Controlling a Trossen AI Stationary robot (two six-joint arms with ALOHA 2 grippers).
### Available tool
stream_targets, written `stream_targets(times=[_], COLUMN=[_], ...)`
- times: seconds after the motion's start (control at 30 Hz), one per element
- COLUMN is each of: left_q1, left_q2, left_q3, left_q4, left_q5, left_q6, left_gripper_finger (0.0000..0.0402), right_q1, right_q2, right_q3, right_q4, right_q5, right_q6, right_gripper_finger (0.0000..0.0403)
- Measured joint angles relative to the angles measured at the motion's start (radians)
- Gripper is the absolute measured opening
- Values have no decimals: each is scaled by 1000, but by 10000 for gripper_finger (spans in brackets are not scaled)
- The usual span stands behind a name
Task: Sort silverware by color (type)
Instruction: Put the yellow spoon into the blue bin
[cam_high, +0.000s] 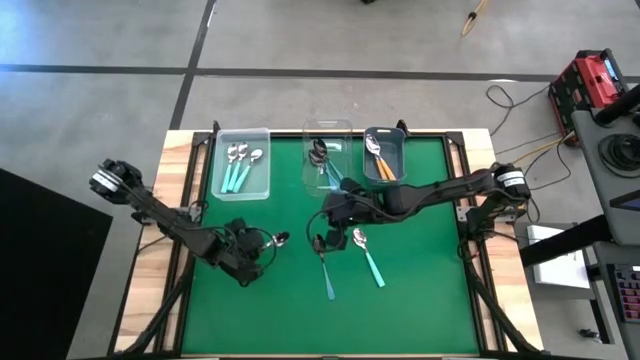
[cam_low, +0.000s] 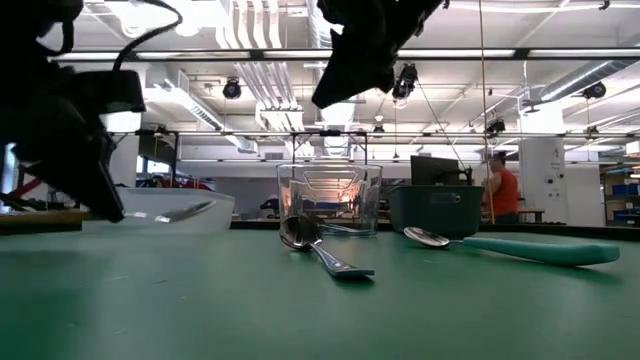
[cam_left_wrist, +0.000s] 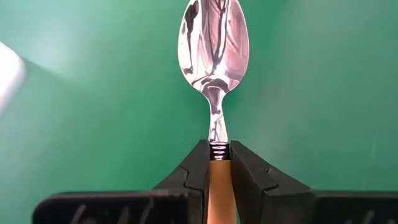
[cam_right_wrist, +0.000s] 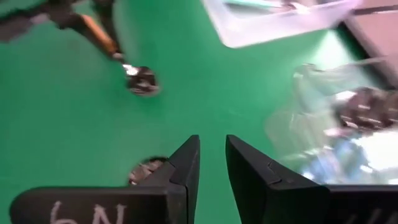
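Note:
My left gripper (cam_high: 262, 247) is at the mat's left middle, shut on an orange-handled spoon (cam_left_wrist: 213, 43) whose silver bowl (cam_high: 282, 239) points toward the right. My right gripper (cam_high: 325, 243) hangs above the mat's centre, slightly open and holding nothing (cam_right_wrist: 212, 142). Under it a blue-handled spoon (cam_high: 328, 272) lies flat on the mat, its bowl (cam_right_wrist: 146, 169) beside one finger. A teal-handled spoon (cam_high: 368, 255) lies flat just to its right. In the low view both spoons rest on the mat, the blue one (cam_low: 325, 250) and the teal one (cam_low: 520, 247). My left gripper pinches the spoon's orange handle (cam_left_wrist: 219, 177) between its two fingers, right where the handle meets the metal neck. The fingers lie along the handle, and the bowl sticks out straight past the fingertips. In the low view the bowl (cam_low: 188, 211) looks held off the mat.
Three bins stand along the mat's far edge: a clear one (cam_high: 243, 187) with mint-handled spoons, a clear one (cam_high: 327, 125) with blue-handled spoons, and a grey one (cam_high: 398, 150) with orange-handled spoons. The near edge of the green mat (cam_high: 400, 320) is bare. A person stands far behind the table (cam_low: 497, 190).

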Motion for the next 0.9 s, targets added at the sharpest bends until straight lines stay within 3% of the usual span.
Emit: stream_targets(times=[0.2,0.53,0.7,0.9], left_q1=[0,0,2,3], left_q2=[0,-1,-2,0], left_q3=[118,367,435,438], left_q4=[-170,-376,-377,-377], left_q5=[-149,-458,-528,-544], left_q6=[32,105,174,159], left_gripper_finger=[26,26,26,26], right_q1=[-1,-2,-2,-6], right_q2=[1,10,40,48], right_q3=[-83,-126,-137,-138], right_q4=[224,425,596,719], right_q5=[-150,-156,-153,-100], right_q6=[34,16,-2,-3], right_gripper_finger=[95,158,188,207])
